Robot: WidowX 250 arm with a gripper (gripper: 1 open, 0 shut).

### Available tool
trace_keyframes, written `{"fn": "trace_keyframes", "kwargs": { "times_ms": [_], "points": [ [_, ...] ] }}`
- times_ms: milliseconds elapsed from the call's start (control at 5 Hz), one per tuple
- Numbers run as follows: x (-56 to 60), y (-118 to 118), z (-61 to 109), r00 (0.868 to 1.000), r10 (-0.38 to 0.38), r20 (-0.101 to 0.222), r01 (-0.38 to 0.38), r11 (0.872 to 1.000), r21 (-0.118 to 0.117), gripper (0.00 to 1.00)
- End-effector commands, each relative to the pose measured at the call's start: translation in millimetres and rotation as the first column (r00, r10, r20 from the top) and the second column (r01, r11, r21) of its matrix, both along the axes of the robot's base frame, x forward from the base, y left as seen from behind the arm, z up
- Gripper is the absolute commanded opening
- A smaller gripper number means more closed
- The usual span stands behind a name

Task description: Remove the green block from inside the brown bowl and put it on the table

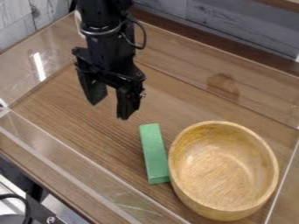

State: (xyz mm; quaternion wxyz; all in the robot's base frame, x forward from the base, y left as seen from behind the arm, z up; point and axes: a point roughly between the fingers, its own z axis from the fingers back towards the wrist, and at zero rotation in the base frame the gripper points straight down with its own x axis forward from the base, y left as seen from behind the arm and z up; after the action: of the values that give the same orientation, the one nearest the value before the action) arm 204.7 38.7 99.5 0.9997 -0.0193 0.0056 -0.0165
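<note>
Green block (153,153) lying flat on the table (70,122), just left of the brown bowl (223,169) — apparently touching its rim, though the contact is hard to resolve — with the gripper (107,96), jaws spread and empty, hanging above the table farther left.

Even, fairly bright light. Pale glare streaks on the clear acrylic walls (47,57) toward 10 o'clock. Soft shadow inside the brown bowl (223,169). Low resolution, slightly soft throughout.
</note>
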Motion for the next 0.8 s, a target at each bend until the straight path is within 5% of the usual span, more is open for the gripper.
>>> {"fn": "trace_keyframes", "kwargs": {
  "times_ms": [0, 600],
  "points": [
    [9.8, -1.3, 10.9, 0.999, -0.006, 0.046, 0.006, 1.0, 0.003, 1.0],
    [11.0, -9.3, 7.3, 0.999, -0.017, 0.039, 0.018, 1.0, -0.016, 1.0]
  ]
}}
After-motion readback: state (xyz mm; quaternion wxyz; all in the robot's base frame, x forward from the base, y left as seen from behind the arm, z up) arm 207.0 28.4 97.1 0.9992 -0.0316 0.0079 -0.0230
